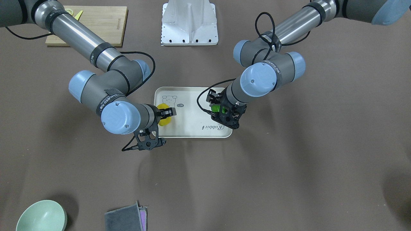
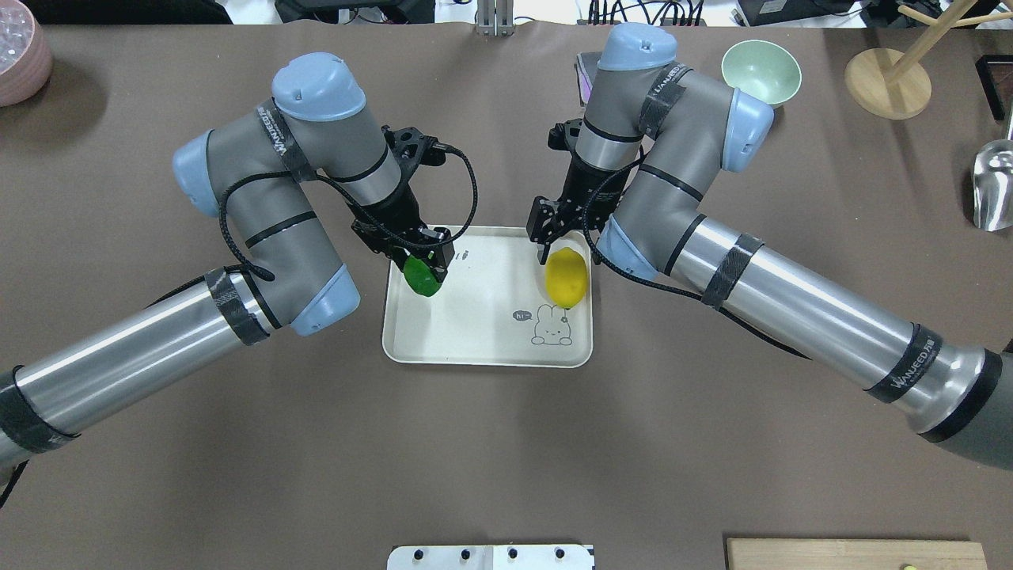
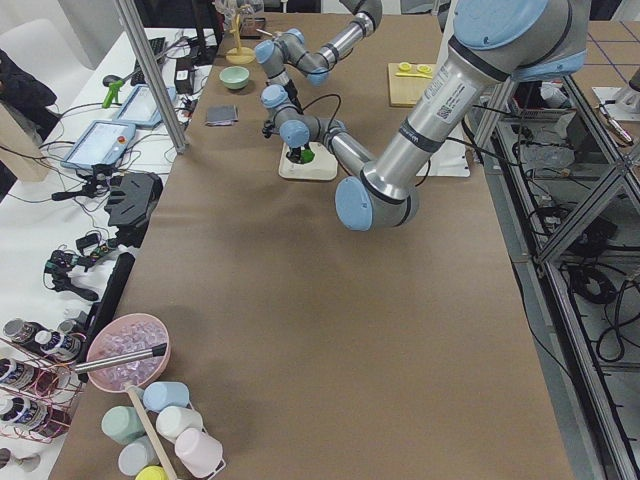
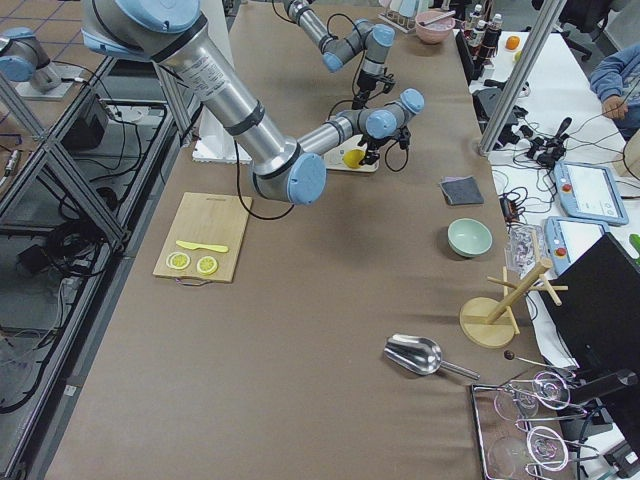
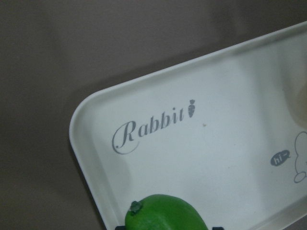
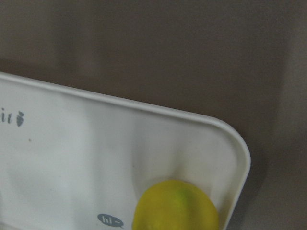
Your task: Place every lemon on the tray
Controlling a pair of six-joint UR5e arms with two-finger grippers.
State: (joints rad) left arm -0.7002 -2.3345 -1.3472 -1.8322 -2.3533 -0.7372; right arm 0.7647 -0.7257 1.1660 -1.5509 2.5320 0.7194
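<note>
table [image 2: 506,443]: brown, filling the whole overhead view
cutting board [image 1: 96,22]: upper left of the front-facing view, one corner hidden behind an arm
tray [image 2: 475,324]: centre of the overhead view, lying flat on the table
left gripper [image 2: 427,260]: over the tray's upper left corner, fingers closed around the green lemon
right gripper [image 2: 548,250]: at the tray's upper right edge, just above the yellow lemon; I cannot tell whether its fingers pinch the fruit or stand clear of it (my right wrist view shows no fingers at all)
yellow lemon [image 2: 567,279]: inside the tray, just beside its right rim, above the drawing
green lemon [image 2: 423,279]: over the tray's upper left part, between the left fingers
</note>
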